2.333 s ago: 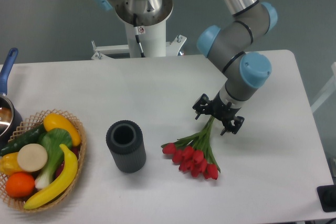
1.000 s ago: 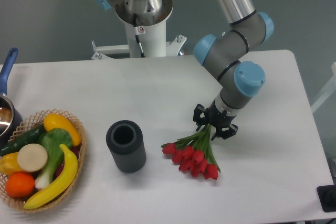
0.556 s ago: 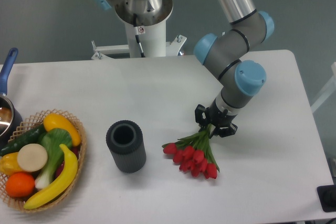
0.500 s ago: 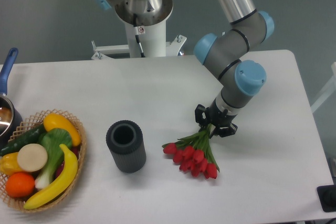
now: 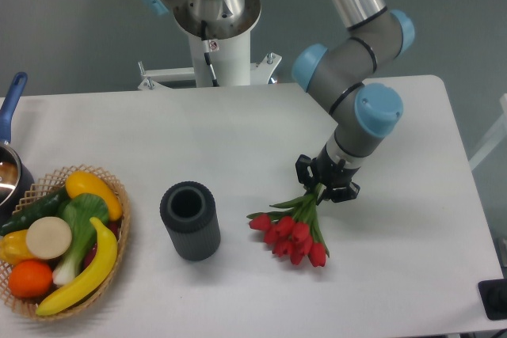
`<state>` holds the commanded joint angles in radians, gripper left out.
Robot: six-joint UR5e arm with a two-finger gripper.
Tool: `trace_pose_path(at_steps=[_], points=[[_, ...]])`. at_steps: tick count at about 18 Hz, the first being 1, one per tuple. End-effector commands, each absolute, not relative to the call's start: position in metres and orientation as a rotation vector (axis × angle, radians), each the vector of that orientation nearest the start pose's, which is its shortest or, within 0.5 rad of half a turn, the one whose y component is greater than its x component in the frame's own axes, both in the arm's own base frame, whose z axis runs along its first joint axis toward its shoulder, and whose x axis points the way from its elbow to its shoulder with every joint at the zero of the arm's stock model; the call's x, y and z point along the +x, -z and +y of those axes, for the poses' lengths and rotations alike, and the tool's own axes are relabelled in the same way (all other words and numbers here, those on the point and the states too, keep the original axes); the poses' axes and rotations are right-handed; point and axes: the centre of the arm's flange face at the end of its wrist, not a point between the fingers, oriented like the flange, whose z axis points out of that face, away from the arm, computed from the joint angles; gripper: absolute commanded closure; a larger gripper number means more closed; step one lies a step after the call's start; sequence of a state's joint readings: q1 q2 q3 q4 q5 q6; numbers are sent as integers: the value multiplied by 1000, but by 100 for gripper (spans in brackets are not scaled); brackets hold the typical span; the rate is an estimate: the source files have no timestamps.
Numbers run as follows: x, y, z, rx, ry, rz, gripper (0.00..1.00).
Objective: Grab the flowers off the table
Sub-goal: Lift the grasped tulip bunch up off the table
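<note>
The flowers (image 5: 291, 232), a bunch of red tulip buds on thin green stems, sit right of centre on the white table (image 5: 238, 140). Their buds point toward the front and their stems run up and to the right. My gripper (image 5: 325, 188) is shut on the stem ends. The buds look slightly raised from the tabletop. The black fingers hide the stem tips.
A dark ribbed cylindrical cup (image 5: 190, 220) stands upright left of the flowers. A wicker basket (image 5: 119, 227) of fruit and vegetables sits at the front left. A pot with a blue handle (image 5: 12, 100) is at the far left edge. The arm's base (image 5: 214, 29) stands behind the table.
My gripper came down onto the stems and closed on them. In the last half second it has risen slightly, and the bunch has shifted up and tilted with it.
</note>
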<state>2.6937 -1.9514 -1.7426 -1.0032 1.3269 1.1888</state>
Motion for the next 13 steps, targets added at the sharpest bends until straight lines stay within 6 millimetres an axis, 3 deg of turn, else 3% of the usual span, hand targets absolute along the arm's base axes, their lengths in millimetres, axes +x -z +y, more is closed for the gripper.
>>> trace_pose_path(at_steps=[2, 5, 8, 13], points=[[-469, -281, 393, -2889, 64, 88, 67], [-460, -340, 381, -2845, -59, 57, 67], [-454, -384, 373, -2740, -111, 44, 67], [-446, -456, 390, -2532, -107, -57, 67]])
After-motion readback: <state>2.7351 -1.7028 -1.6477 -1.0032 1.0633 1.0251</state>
